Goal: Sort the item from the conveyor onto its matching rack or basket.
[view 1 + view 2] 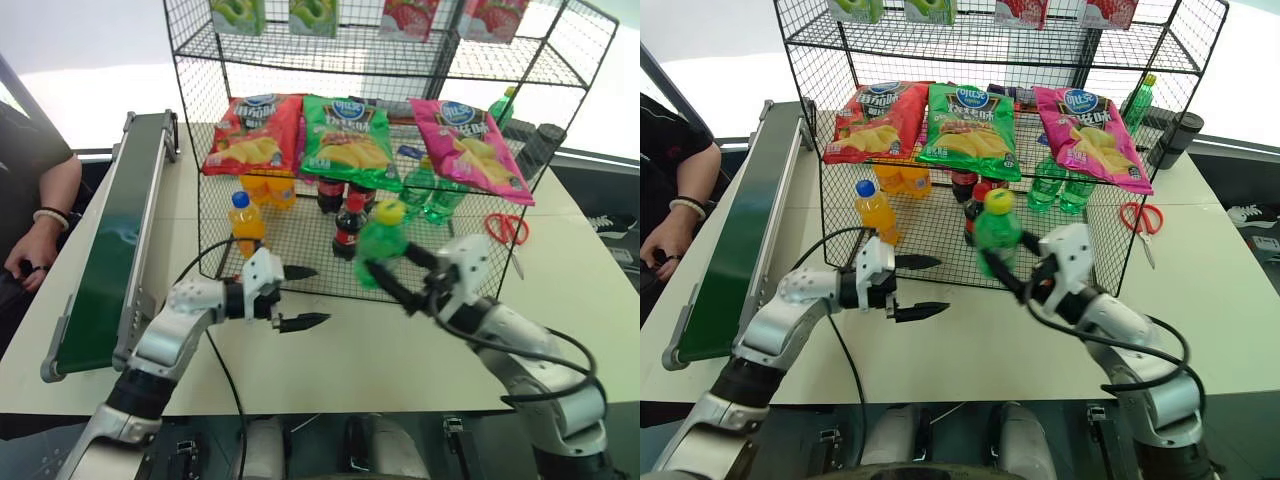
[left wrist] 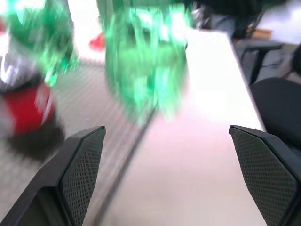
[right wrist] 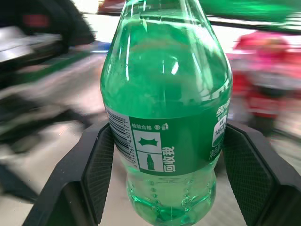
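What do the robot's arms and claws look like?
Both arms are silvery grey metal with black joints and black cables looping alongside. Each wrist is a white block. The left claw and right claw each have two pointed black fingers with criss-cross textured pads.

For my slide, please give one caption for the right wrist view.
Right gripper shut on the green bottle, its label facing the camera, over the table.
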Robot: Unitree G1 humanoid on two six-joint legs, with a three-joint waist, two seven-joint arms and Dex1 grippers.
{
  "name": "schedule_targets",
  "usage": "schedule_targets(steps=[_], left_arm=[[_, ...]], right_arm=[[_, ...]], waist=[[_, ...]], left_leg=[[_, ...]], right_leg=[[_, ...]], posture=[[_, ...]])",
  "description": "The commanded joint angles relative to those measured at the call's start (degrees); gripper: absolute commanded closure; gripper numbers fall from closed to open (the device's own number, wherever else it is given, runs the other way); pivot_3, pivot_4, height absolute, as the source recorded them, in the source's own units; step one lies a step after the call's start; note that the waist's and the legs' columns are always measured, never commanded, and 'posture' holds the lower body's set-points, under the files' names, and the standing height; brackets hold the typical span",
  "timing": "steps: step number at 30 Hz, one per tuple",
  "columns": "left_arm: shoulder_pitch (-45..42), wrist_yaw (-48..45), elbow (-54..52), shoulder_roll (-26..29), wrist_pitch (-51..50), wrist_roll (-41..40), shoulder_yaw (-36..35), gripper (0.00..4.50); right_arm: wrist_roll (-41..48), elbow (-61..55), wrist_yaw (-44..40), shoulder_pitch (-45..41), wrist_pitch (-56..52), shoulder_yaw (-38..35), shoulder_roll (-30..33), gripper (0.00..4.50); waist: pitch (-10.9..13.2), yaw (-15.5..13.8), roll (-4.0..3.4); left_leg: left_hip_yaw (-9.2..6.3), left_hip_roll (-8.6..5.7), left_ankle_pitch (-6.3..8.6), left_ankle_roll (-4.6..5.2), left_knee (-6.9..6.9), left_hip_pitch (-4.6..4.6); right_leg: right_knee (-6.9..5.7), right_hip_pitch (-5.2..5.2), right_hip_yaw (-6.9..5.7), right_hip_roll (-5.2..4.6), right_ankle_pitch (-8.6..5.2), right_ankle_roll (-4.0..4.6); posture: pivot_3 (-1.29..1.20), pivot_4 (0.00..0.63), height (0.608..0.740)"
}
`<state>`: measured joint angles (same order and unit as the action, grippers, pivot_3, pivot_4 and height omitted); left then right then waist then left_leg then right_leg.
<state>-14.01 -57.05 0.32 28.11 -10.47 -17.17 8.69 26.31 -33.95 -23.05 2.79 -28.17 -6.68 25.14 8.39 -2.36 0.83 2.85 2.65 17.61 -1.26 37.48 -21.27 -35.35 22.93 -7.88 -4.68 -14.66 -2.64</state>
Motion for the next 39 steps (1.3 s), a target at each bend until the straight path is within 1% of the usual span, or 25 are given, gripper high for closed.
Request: schedule_targets(steps=[1, 5, 8, 11, 15, 20, 26, 33, 34, 35, 36, 39], left_arm=[[0.78, 5.62, -1.76, -1.62, 1.52, -0.54, -4.68, 0.03], [1.69, 8.69, -6.39, -3.46, -0.78, -2.14, -6.09, 0.03], [2.06, 10.13, -9.45, -4.31, -2.32, -2.27, -5.46, 0.03], [2.66, 10.55, -11.25, -5.00, -3.05, -2.09, -4.47, 0.03], [3.17, 10.04, -11.98, -5.12, -3.08, -1.86, -3.72, 0.03], [3.12, 9.39, -12.00, -4.56, -2.85, -1.62, -3.21, 0.03], [2.82, 9.39, -11.67, -4.44, -2.69, -1.52, -3.10, 0.03], [2.63, 9.24, -11.50, -4.52, -2.31, -1.01, -2.57, 0.03], [2.56, 9.26, -11.42, -4.58, -2.27, -0.94, -2.52, 0.00], [2.51, 9.26, -11.35, -4.64, -2.24, -0.92, -2.50, 0.00], [2.45, 9.26, -11.27, -4.70, -2.19, -0.88, -2.46, 0.00], [2.37, 9.22, -11.19, -4.84, -2.10, -0.89, -2.41, 0.00]], right_arm=[[-5.88, 3.09, 4.50, 2.07, 6.47, -3.01, -2.01, 1.64], [-11.66, 11.69, 8.82, 1.31, 13.60, -3.43, -5.59, 1.64], [-15.02, 19.13, 10.83, -1.38, 19.12, -3.01, -7.19, 1.64], [-16.21, 27.82, 11.29, -5.46, 23.98, -2.60, -8.97, 1.64], [-16.70, 36.82, 10.69, -9.92, 29.09, -2.48, -10.47, 1.64], [-17.05, 49.03, 9.97, -17.48, 34.73, -1.89, -12.11, 1.64], [-16.99, 57.93, 8.88, -22.15, 38.87, -2.10, -12.66, 1.64], [-15.29, 59.71, 6.06, -22.95, 39.99, -2.06, -13.11, 1.64], [-15.29, 59.40, 5.92, -22.79, 39.92, -2.06, -13.11, 0.62], [-15.37, 59.09, 5.85, -22.64, 39.87, -2.05, -13.11, 0.32], [-15.75, 58.42, 5.90, -22.32, 39.85, -1.89, -12.94, 0.08], [-17.18, 55.29, 5.19, -20.79, 39.50, -0.71, -11.94, 0.08]], waist=[[0.00, 0.13, 0.00], [-0.03, 0.44, -0.16], [-0.03, 0.87, -0.26], [-0.04, 1.78, -0.33], [-0.02, 1.89, -0.36], [-0.01, 2.03, -0.38], [0.00, 2.13, -0.38], [0.00, 2.32, -0.38], [0.00, 2.40, -0.38], [0.00, 2.56, -0.38], [0.00, 2.82, -0.38], [0.00, 2.99, -0.38]], left_leg=[[0.00, 0.00, 0.00, 0.00, 0.01, 0.00], [0.05, 0.02, 0.00, 0.00, 0.08, 0.08], [0.07, 0.05, 0.00, 0.00, 0.08, 0.11], [0.09, 0.04, -0.01, -0.01, 0.09, 0.14], [0.14, 0.04, -0.01, -0.01, 0.09, 0.25], [0.25, 0.04, -0.01, -0.01, 0.14, 0.33], [0.52, 0.09, 0.00, -0.01, 0.05, 0.72], [0.70, 0.15, -0.01, -0.01, -0.04, 0.88], [0.71, 0.16, -0.01, -0.01, -0.04, 0.89], [0.71, 0.16, -0.01, -0.01, -0.05, 0.89], [0.71, 0.16, -0.01, -0.01, -0.05, 0.89], [0.71, 0.17, -0.01, -0.01, -0.06, 0.89]], right_leg=[[-0.01, 0.00, 0.01, -0.01, 0.01, -0.01], [-0.13, -0.01, 0.09, 0.00, 0.01, -0.01], [-0.18, -0.01, 0.12, 0.04, 0.01, -0.01], [-0.25, -0.01, 0.15, 0.03, 0.01, -0.01], [-0.38, -0.02, 0.24, 0.03, 0.01, -0.01], [-0.48, -0.02, 0.43, 0.01, 0.00, -0.01], [-0.60, -0.13, 0.76, 0.02, 0.00, -0.01], [-0.64, -0.14, 0.93, -0.01, 0.00, -0.01], [-0.65, -0.13, 0.94, -0.01, 0.00, -0.01], [-0.65, -0.13, 0.95, -0.01, 0.00, -0.01], [-0.66, -0.13, 0.95, -0.01, 0.00, -0.01], [-0.66, -0.13, 0.95, -0.02, 0.00, -0.01]], posture=[[0.00, 0.150, 0.734], [0.00, 0.150, 0.734], [0.00, 0.150, 0.734], [0.00, 0.150, 0.734], [0.00, 0.150, 0.734], [0.00, 0.150, 0.734], [0.00, 0.150, 0.734], [0.00, 0.150, 0.734], [0.00, 0.150, 0.734], [0.00, 0.150, 0.734], [0.00, 0.150, 0.734], [0.00, 0.150, 0.734]])
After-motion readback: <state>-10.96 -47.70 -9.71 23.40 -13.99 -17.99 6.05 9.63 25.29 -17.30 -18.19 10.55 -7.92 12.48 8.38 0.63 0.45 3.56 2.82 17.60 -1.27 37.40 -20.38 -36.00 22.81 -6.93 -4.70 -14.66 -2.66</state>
